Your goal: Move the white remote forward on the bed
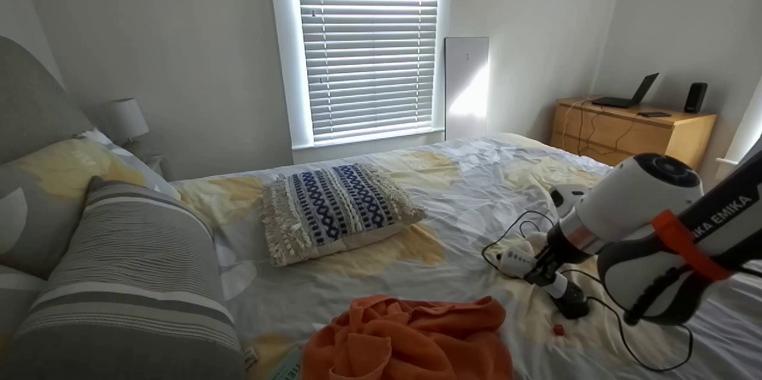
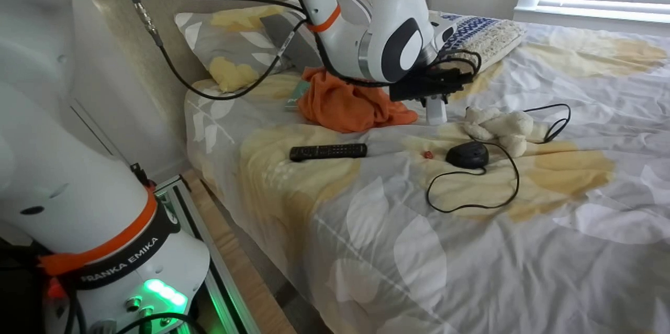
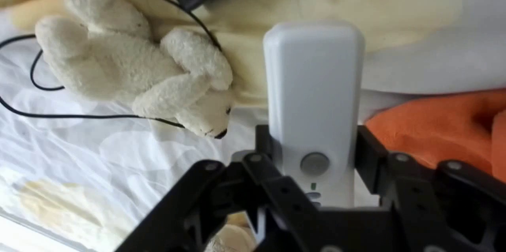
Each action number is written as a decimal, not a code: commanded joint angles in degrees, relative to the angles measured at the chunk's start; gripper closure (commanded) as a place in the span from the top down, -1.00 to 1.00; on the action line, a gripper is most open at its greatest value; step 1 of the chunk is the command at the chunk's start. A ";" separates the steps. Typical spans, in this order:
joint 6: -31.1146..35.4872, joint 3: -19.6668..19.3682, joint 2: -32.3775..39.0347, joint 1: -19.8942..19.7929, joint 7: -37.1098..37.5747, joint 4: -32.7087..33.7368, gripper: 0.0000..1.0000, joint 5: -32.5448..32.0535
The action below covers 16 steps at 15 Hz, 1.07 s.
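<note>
The arm [image 2: 400, 25] arches over the bed [image 2: 471, 250], its tool [image 3: 315, 143] clamped on the white remote [image 3: 314, 86]

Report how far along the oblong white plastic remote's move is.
Done: the black two-fingered gripper clasps the remote from both sides.
In hand: probably the carry; the remote looks raised above the rumpled, yellow-and-grey cloth-covered bed.
Left: setting it down forward; it's not released yet.

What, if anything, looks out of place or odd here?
A black cord loops loosely across the bed, apparently under the teddy bear, odd among bedding. The orange cloth lies bunched up. No spill or damage shows.
</note>
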 commanded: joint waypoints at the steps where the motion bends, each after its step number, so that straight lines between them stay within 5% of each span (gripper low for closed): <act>1: -10.29 13.17 4.26 -11.46 -9.31 8.87 -0.43 -2.25; 3: -17.44 16.70 7.51 -14.26 -17.06 14.54 -0.43 -1.79; 6: -23.59 13.48 11.36 -11.61 -27.97 22.26 -0.43 0.38; 10: -20.46 16.49 17.36 -13.40 -38.11 27.84 -0.43 5.05; 11: -21.39 12.62 13.00 -10.69 -34.60 23.82 0.07 5.00; 16: -21.11 13.98 15.93 -11.02 -37.06 26.81 0.07 6.56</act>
